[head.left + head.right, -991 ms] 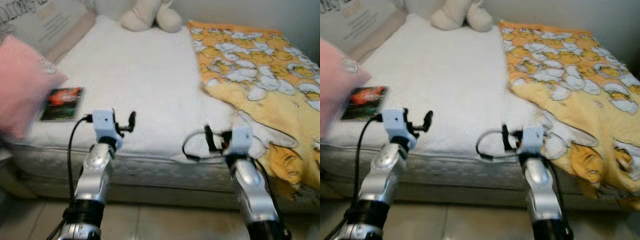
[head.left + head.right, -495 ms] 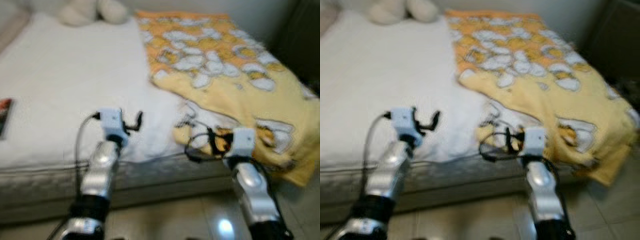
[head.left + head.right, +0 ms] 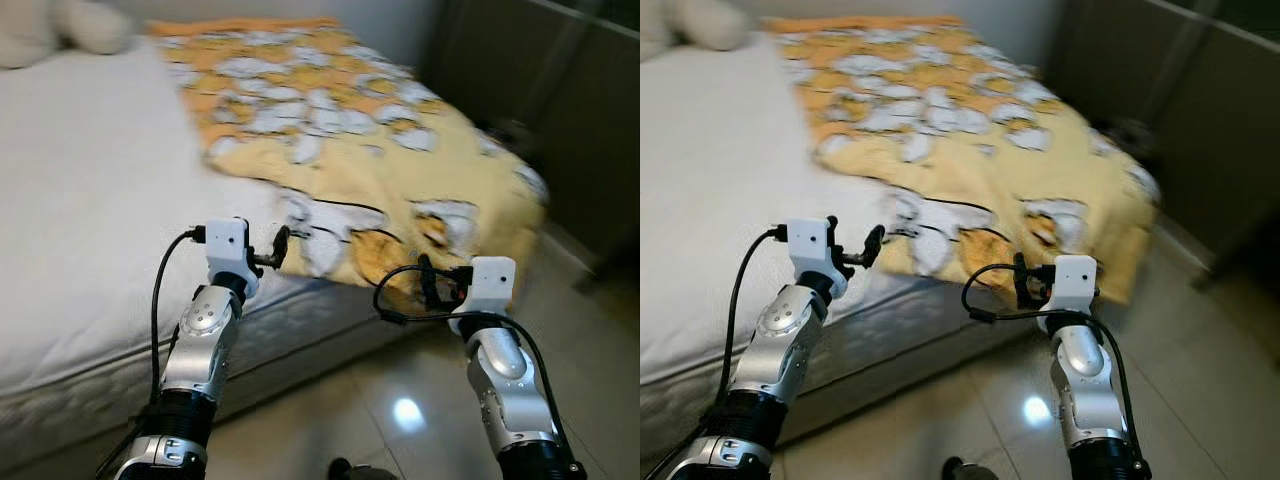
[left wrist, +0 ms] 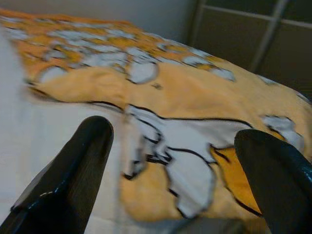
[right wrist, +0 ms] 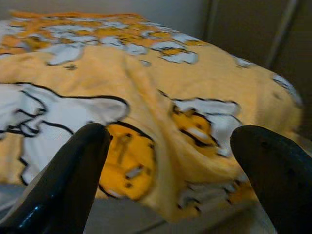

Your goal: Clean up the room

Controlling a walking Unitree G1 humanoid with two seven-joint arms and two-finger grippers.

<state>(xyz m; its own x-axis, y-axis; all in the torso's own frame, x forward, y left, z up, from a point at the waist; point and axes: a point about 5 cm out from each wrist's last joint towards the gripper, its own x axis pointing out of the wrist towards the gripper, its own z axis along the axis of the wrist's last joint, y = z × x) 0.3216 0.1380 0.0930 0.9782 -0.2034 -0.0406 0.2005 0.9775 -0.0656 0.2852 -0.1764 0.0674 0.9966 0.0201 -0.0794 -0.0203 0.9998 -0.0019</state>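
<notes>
A rumpled yellow blanket [image 3: 350, 130] with white and orange cartoon prints lies across the right half of the bed and hangs over its near corner. My left gripper [image 3: 280, 245] is held in front of the mattress edge, just left of the blanket's folded-back hem, open and empty. My right gripper [image 3: 428, 285] floats lower, before the hanging corner of the blanket [image 5: 146, 146], also open with nothing between its fingers [image 5: 73, 180]. In the left wrist view the blanket's hem [image 4: 165, 161] lies straight ahead between the fingers [image 4: 73, 170].
The white mattress [image 3: 80, 200] takes up the left side, with a cream plush toy [image 3: 60, 25] at its far end. Dark cabinet or wardrobe fronts [image 3: 560, 110] stand to the right. Glossy tiled floor [image 3: 400, 410] lies below the bed.
The camera has swung to the right: the book and pink pillow have left the picture, the blanket has shifted left and dark cabinets have come in. Both arms have swung along with it.
</notes>
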